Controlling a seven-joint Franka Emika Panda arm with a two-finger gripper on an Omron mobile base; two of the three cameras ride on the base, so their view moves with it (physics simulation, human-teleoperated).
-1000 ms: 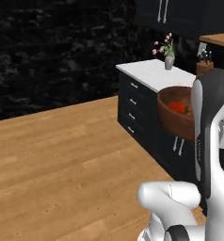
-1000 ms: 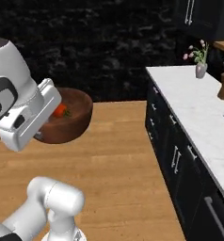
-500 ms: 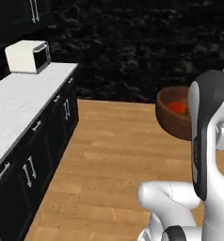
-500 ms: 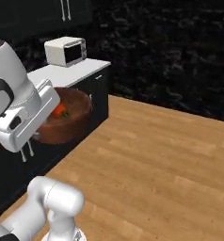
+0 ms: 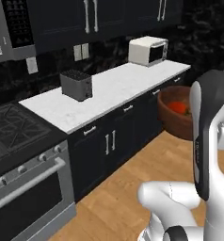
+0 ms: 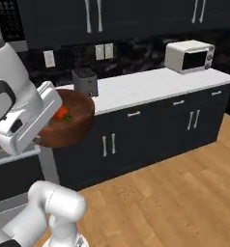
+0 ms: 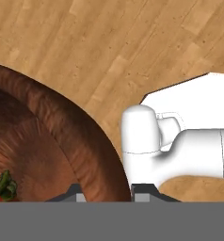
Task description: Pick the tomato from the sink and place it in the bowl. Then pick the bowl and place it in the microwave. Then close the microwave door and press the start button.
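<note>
Bowl point(image 6: 68, 118), with the tomato point(image 6: 62, 114) inside, hangs clamped by its rim in our jaws; the microwave point(image 6: 190, 56) is mounted off to our left above the stove.

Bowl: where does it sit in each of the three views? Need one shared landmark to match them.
Left base view: bowl at right middle, beside the arm.
Right base view: bowl at left middle, by the hand.
Hand view: bowl fills the lower left, rim between the fingertips.
Landmark: the tomato inside it.
</note>
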